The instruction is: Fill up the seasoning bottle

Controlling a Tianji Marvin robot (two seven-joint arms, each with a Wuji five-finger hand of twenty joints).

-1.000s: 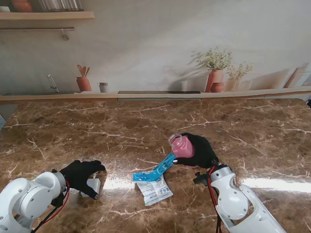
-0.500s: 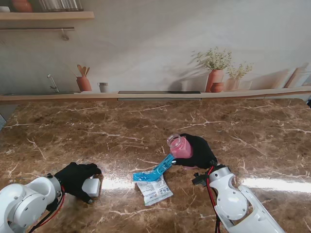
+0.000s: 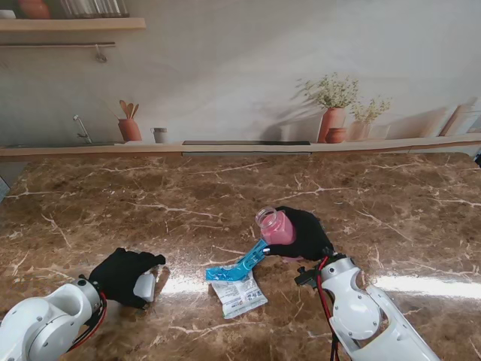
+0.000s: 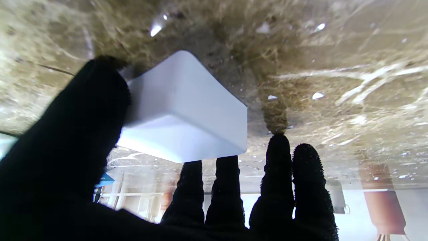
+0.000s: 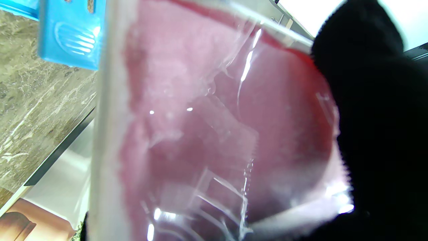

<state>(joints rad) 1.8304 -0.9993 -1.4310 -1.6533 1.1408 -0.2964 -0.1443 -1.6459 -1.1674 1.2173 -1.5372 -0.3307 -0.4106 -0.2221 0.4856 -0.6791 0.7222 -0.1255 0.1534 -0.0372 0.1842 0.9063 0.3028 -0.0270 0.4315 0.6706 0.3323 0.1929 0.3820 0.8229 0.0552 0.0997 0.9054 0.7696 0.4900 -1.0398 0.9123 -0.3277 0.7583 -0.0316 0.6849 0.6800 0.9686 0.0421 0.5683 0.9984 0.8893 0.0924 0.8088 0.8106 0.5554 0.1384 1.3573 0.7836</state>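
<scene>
- Toward the near left corner of the bench (image 3: 90, 195), my left hand (image 3: 124, 275) is closing around a white cap (image 3: 145, 286), not yet pinched: the thumb (image 4: 83, 134) is on one side, and the fingers are on the opposite side, as the left wrist view shows.
- Whether the cap touches the marble top I cannot tell.
- Near the middle of the bench, my right hand (image 3: 304, 235) is wrapped around the seasoning bottle (image 3: 276, 227), a clear jar holding pink seasoning, tilted with its open mouth pointing to my left and away from me.
- In the right wrist view the jar (image 5: 214, 127) fills nearly the whole picture, with my black glove (image 5: 378, 127) against its side.
- Just beside the bottle, on my left and nearer to me, lies a blue packet (image 3: 239, 265), one end close to the bottle.
- Touching the blue packet's near edge, a white packet (image 3: 237, 294) lies flat on the marble.
</scene>
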